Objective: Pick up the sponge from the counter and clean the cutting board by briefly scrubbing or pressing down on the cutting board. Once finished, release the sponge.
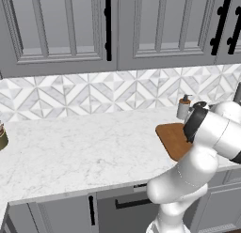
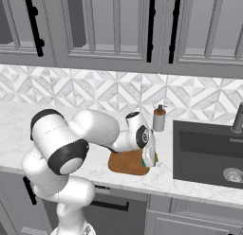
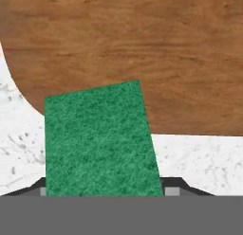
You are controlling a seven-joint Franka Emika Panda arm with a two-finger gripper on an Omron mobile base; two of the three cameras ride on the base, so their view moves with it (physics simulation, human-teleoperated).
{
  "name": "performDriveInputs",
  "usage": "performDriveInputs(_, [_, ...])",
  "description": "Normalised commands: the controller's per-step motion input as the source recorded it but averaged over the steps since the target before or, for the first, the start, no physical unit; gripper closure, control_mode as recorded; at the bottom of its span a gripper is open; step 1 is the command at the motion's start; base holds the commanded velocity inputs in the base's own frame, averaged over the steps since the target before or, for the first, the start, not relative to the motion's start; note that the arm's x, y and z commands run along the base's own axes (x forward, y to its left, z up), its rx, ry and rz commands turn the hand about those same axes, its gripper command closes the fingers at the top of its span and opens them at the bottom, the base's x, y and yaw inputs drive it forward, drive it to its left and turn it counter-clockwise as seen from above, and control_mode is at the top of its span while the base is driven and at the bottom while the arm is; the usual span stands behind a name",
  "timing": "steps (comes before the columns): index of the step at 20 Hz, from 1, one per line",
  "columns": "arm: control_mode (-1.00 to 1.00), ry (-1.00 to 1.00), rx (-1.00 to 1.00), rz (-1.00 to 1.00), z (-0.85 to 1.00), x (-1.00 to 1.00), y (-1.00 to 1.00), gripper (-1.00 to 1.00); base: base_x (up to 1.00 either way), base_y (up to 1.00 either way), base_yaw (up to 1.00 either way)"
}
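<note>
- Sponge [image 3: 99, 141] green side up, between the gripper [image 3: 105, 189] fingers, overlapping the cutting board [image 3: 142, 49] edge above the counter [image 3: 204, 160].
- Probably clamped; finger contact hidden, so cannot tell.
- Light, soft, compressible: best held by the long sides, mid-height.

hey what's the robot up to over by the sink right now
The arm is working at the cutting board on the counter, left of the sink. The hand view shows the green sponge between the gripper tips, apparently held, with its far end over the board's edge and the rest over the counter. Whether the sponge is touching the board yet can't be told.
</note>
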Motion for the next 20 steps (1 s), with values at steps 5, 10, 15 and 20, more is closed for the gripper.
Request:
performDriveInputs(5, [-1.0,-0.02,-0.03,0.0,-0.52,-0.19,0.33,1.0,0.0,0.0,0.0])
performDriveInputs(10, [-1.0,0.0,0.0,0.0,-0.6,0.0,0.11,1.0,0.0,0.0,0.0])
performDriveInputs(15, [-1.0,0.0,0.03,0.0,-0.57,0.0,0.28,1.0,0.0,0.0,0.0])
performDriveInputs(20, [-1.0,-0.01,0.0,0.0,-0.38,0.0,0.6,1.0,0.0,0.0,0.0])
